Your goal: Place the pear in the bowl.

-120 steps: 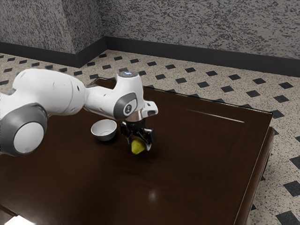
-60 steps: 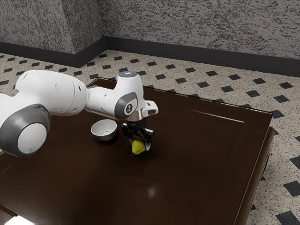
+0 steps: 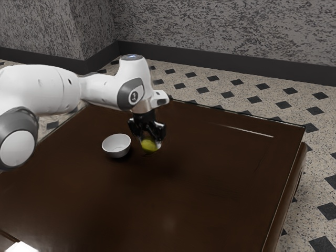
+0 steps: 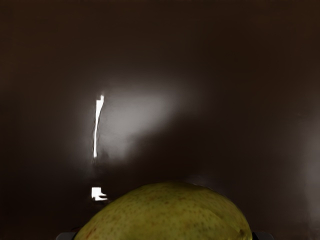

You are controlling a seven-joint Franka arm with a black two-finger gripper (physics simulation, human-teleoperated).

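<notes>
Our fingers (image 3: 159, 145) pinch the pear (image 3: 149, 146) from two sides, holding it above the table (image 3: 194, 194). The bowl (image 3: 116, 153) lies near them, toward the exterior view's left and lower down, so we judge the coming move to be a short carry that way before letting go. The pear's long axis seems to run from one finger to the other. Its skin is dull yellow-green, speckled brown, with a dark spot at one end.

Black tool (image 3: 150, 143) gripping pear (image 3: 149, 147) above brown table (image 3: 210, 184), white bowl (image 3: 116, 148) nearby, speckled wall (image 3: 226, 26)
</notes>
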